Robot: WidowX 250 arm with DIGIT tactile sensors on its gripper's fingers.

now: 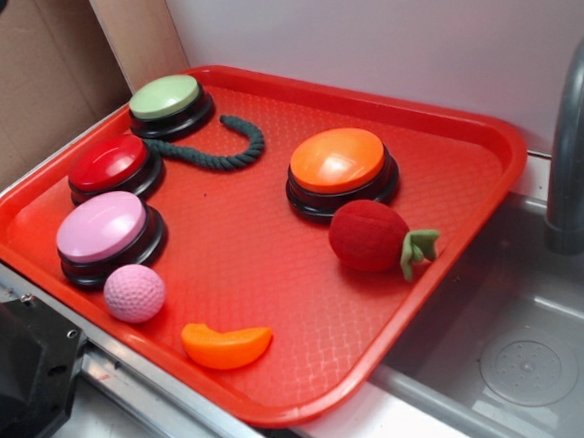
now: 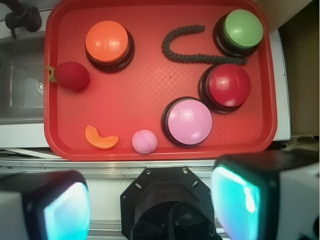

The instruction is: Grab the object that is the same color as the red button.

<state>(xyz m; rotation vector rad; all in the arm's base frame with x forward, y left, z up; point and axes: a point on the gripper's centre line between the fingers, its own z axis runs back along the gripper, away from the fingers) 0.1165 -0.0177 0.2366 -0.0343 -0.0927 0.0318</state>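
Plush fruit (image 1: 369, 236) (image 2: 72, 75), stem half-hidden overhead

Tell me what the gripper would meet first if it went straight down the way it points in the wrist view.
Probably the metal ledge in front of the red tray, not any toy. The open gripper sits short of the tray; the pink ball lies nearest beyond. Depth is unclear.

The object (image 1: 370, 236) (image 2: 72, 75) is a fuzzy dark-red plush ball lying on its side, its small green felt stem pointing toward 4 o'clock in the exterior view. It sits at about 5 o'clock from picture center there, free and untouched. The red button (image 1: 109, 163) (image 2: 228, 85), a glossy dome on a black round base, stands upright well apart at about 10 o'clock.
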